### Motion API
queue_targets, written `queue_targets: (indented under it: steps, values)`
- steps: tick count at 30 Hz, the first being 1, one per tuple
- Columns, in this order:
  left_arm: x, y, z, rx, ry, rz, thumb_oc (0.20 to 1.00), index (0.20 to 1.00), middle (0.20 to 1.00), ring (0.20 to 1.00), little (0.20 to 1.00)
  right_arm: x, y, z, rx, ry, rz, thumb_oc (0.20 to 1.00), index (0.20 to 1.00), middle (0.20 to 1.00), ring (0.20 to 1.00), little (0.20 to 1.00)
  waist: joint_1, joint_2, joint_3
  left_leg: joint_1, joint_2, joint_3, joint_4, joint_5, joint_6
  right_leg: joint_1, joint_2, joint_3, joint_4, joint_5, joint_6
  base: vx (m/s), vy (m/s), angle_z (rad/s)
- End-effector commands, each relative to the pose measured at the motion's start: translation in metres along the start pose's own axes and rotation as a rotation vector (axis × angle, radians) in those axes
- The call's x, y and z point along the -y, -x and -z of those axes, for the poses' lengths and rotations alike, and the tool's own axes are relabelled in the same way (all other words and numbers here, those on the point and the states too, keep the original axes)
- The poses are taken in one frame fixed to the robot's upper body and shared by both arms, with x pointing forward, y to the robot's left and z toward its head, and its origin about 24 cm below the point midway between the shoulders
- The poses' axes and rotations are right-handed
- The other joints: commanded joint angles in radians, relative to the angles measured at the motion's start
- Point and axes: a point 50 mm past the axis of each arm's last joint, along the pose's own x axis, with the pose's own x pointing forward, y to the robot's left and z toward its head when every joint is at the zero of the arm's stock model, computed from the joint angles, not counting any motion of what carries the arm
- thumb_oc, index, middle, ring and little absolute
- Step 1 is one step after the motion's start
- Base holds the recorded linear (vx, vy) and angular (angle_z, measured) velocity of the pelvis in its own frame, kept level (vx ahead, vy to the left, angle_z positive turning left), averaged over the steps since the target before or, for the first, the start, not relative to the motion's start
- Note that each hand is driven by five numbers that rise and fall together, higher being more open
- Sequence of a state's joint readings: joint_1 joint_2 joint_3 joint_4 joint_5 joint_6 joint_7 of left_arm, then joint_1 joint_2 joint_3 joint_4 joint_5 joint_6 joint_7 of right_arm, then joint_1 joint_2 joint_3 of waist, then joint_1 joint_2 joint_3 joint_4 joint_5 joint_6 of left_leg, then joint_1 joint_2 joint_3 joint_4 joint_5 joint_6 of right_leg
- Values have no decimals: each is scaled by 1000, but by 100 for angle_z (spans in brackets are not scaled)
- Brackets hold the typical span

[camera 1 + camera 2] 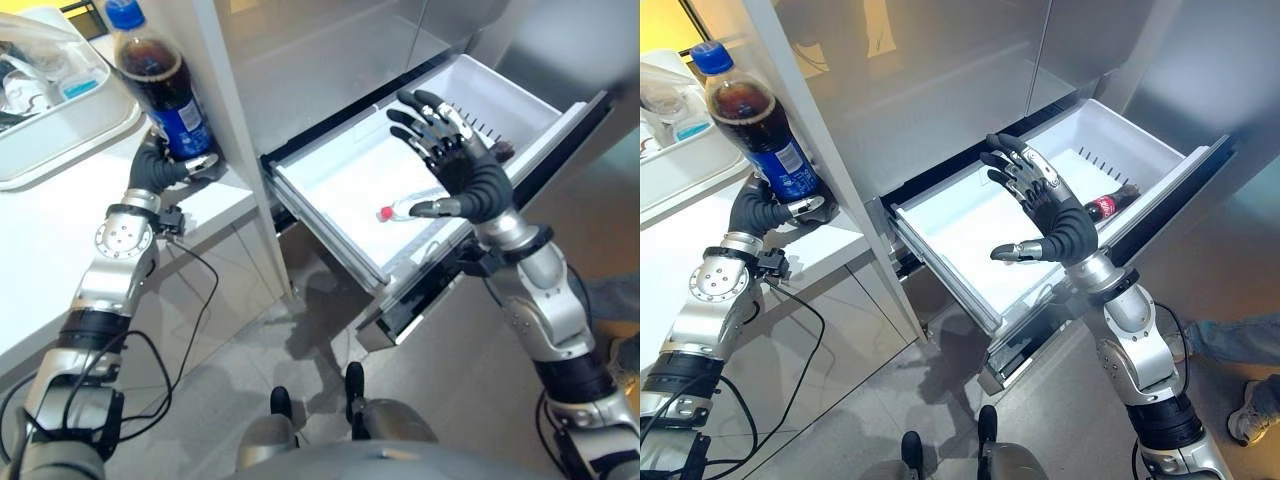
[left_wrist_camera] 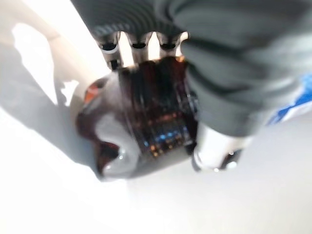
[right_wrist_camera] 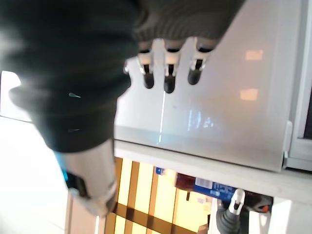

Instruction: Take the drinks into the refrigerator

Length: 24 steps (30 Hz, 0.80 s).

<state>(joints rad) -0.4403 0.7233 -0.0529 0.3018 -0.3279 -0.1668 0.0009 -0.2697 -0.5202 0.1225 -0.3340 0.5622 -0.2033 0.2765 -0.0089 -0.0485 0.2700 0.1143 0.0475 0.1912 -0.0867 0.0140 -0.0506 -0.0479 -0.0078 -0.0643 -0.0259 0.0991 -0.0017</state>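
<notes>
Two small bottles are lying in the open drawer (image 1: 330,190) at centre frame, the right robot hand (image 1: 450,160) is hovering spread wide, and the left robot hand (image 1: 165,168) is gripping the cola bottle (image 1: 160,85) at upper left on the counter (image 1: 60,230).

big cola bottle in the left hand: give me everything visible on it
The cola bottle is clear plastic, nearly full of dark drink, with a blue cap and a blue label round its lower body. It leans slightly, cap tilted away from the refrigerator. The left hand is curled round its lower part, and its lobed base shows in the left wrist view. It stands at the white counter edge, beside the refrigerator's side panel.
</notes>
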Motion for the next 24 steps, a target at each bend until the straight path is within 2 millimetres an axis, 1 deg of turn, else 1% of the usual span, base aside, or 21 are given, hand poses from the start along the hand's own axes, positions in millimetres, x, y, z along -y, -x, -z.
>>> queue_targets:
  steps: [1, 8, 13, 14, 15, 17, 22, 24]
  values:
    - [10, -27, -35, 143, -60, 48, 200, 200, 200, 200, 200, -9, -4, -25, 142, -18, -30, 1000, 1000, 1000, 1000, 1000, -11, 14, -21, 48, 1, -37, 17, -87, 17, -12, -32, -7, 183, -129, 99, 0, 0, 0]
    - [15, -25, -32, 140, -26, 51, 200, 200, 200, 200, 200, -10, -6, -24, 134, -19, -43, 1000, 1000, 1000, 1000, 1000, -9, 15, -29, 53, -1, -39, 15, -84, 17, -4, -33, -8, 179, -125, 98, 0, 0, 0]
    - [20, -19, -30, 155, 63, 43, 200, 200, 200, 200, 200, -11, -6, -22, 130, -22, -46, 1000, 1000, 1000, 1000, 1000, -5, 14, -34, 56, -3, -41, 12, -82, 17, 5, -36, -10, 171, -121, 96, 0, 0, 0]
    - [20, -16, -28, 155, 95, 43, 200, 200, 200, 200, 200, -10, -5, -22, 126, -22, -45, 1000, 1000, 1000, 1000, 1000, -5, 15, -36, 57, -3, -42, 11, -82, 17, 7, -35, -11, 169, -120, 96, 0, 0, 0]
    - [21, -8, -25, 163, 161, 37, 200, 200, 200, 200, 200, -9, -4, -21, 115, -13, -40, 1000, 1000, 1000, 1000, 1000, -1, 15, -39, 58, -4, -44, 10, -80, 17, 11, -36, -13, 166, -118, 94, 0, 0, 0]
    - [21, -5, -24, 162, 178, 41, 200, 200, 200, 200, 200, -9, -4, -20, 113, -10, -41, 1000, 1000, 1000, 1000, 1000, 0, 16, -40, 59, -4, -45, 10, -80, 18, 12, -37, -13, 165, -117, 94, 0, 0, 0]
    - [21, 16, -17, 168, 313, 43, 200, 200, 200, 200, 200, -4, -1, -15, 77, 11, -19, 1000, 1000, 1000, 1000, 1000, 8, 18, -53, 65, -7, -50, 7, -79, 18, 28, -42, -17, 156, -112, 92, 0, 0, 0]
    - [18, 24, -21, 192, 321, 45, 200, 200, 200, 200, 200, 0, 1, -12, 53, 40, 0, 1000, 1000, 1000, 1000, 1000, 13, 19, -60, 68, -8, -53, 5, -79, 18, 35, -44, -19, 153, -111, 92, 0, 0, 0]
